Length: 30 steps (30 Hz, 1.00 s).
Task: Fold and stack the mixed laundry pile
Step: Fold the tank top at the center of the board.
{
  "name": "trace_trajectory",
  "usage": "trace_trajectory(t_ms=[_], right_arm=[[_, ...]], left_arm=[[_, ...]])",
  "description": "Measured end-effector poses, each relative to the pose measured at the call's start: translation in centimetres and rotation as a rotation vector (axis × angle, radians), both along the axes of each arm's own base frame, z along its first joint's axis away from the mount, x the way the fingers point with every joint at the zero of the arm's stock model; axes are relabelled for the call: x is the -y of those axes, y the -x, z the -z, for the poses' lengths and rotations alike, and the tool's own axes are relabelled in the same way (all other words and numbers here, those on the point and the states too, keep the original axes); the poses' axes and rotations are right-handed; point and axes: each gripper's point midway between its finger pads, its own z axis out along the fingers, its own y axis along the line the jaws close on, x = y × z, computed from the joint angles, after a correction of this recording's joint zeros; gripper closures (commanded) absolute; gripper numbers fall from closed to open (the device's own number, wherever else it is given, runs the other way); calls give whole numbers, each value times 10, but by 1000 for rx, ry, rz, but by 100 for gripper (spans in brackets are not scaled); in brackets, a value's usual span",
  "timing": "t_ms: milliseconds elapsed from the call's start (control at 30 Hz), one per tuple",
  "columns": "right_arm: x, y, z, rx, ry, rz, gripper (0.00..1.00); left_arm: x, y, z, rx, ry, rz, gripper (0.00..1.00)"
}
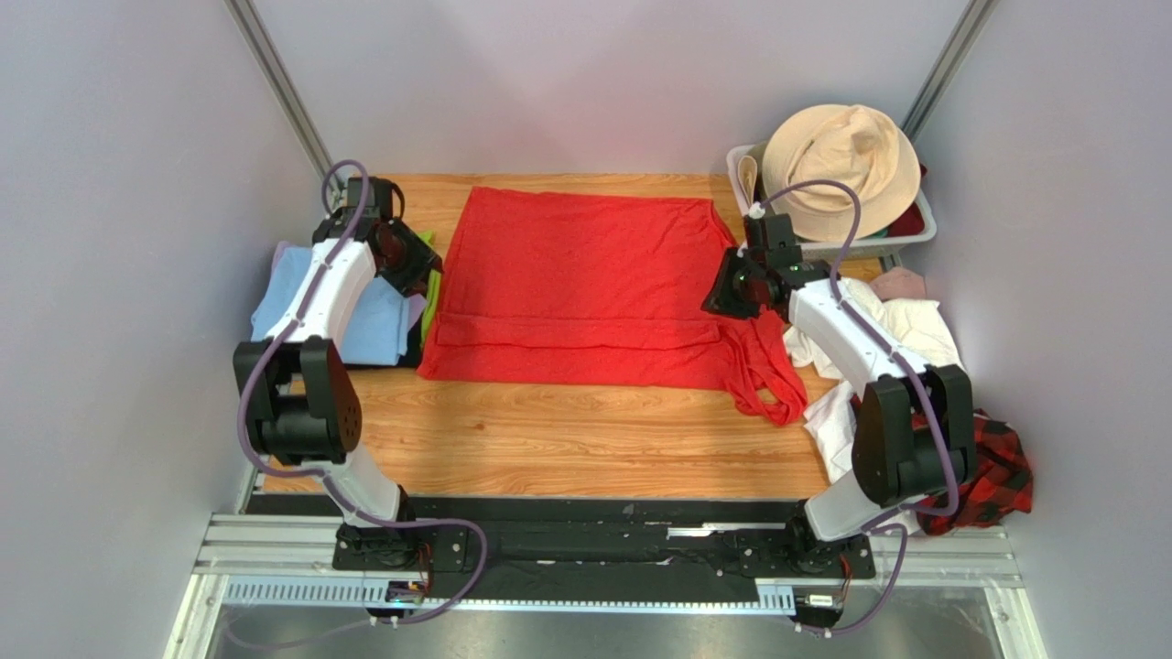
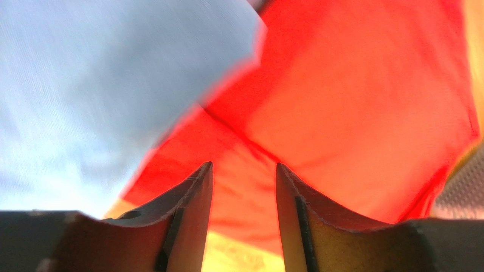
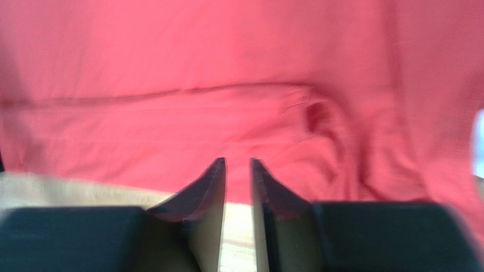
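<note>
Lab test booth: plain grey panel walls [image 1: 124,165], aluminium mounting rail [image 1: 275,556], wooden tabletop [image 1: 550,440].

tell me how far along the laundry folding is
Done: the red T-shirt lies spread flat in the middle, with a fold line across its near part. In hand: nothing is gripped; the left gripper and right gripper are closing at its side edges. Left: finishing that shirt, then the white cloths, plaid shirt and pink piece heaped on the right.
</note>
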Motion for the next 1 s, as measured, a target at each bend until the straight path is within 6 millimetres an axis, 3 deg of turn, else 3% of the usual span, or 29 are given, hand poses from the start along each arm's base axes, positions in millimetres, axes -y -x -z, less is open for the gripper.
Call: trace_trajectory(t_ms=[33,67,100,200,300,500,567,700,867,1000], right_arm=[[-9,5,-2,11,-13,-27,100],[-20,10,-2,24,-32,-55,100],[-33,18,0,23,-55,-84,100],[-68,38,14,0,-125,-156,100],[-106,55,24,-26,-211,-213,100],[-190,60,26,-32,-350,-311,100],[-221,57,26,-30,-393,-345,100],[-275,60,29,-42,-478,-400,100],[-317,66,42,-85,-531,-435,100],[-329,60,53,-106,-546,-426,100]], left_arm=[[5,5,-9,24,-5,25,75],[12,10,-16,45,-9,50,98],[19,18,-21,69,-16,86,100],[45,43,-24,107,2,167,100],[67,75,-4,91,33,234,100],[65,122,55,-28,25,216,100],[62,125,61,-44,16,209,100],[58,113,71,-51,-12,193,100],[52,108,94,-122,-51,175,100],[47,103,106,-160,-80,163,100]])
